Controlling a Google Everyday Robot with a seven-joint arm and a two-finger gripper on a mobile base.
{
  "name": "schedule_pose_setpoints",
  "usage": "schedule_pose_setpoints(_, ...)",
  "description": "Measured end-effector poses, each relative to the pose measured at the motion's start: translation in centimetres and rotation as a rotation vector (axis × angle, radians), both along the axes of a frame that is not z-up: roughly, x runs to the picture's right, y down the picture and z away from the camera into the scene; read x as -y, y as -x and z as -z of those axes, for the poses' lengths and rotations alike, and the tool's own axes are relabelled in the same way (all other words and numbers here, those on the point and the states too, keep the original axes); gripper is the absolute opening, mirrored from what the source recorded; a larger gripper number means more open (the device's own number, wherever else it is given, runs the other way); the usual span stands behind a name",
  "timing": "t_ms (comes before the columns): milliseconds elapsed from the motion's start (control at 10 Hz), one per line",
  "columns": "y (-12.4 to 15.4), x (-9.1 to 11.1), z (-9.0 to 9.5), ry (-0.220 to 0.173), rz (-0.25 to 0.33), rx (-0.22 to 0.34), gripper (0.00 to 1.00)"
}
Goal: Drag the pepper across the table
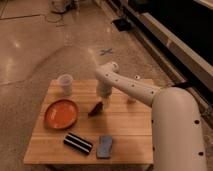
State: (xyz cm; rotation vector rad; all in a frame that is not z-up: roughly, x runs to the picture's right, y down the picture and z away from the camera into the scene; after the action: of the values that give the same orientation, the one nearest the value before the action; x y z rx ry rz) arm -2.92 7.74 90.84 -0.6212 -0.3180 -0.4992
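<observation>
Seemingly the approach is the step in hand: the gripper (104, 100) hangs low over the table (130, 125), just beside the upper right end of the pepper (95, 109), and I cannot tell whether it is spread or pressed together. The pepper lies near the middle of the table, just right of the orange plate (61, 114). Next, I judge, the gripper must settle against the pepper and slide it along the wood without lifting.

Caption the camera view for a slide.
End effector at the pepper on the table, beside the orange plate.
</observation>
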Motion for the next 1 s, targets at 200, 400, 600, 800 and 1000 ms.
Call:
schedule_pose_setpoints(200, 0.6, -0.7, -1.0, 0.008, 0.017, 0.01, 0.65)
schedule_pose_setpoints(400, 0.5, -0.7, -2.4, 0.003, 0.017, 0.01, 0.64)
schedule_pose_setpoints(600, 0.1, -0.5, -3.1, -0.001, 0.011, 0.007, 0.47)
schedule_pose_setpoints(800, -0.2, -0.5, -3.2, 0.003, 0.005, 0.009, 0.3)
schedule_pose_setpoints(1000, -0.8, -0.8, -2.4, 0.015, 0.004, 0.026, 0.07)
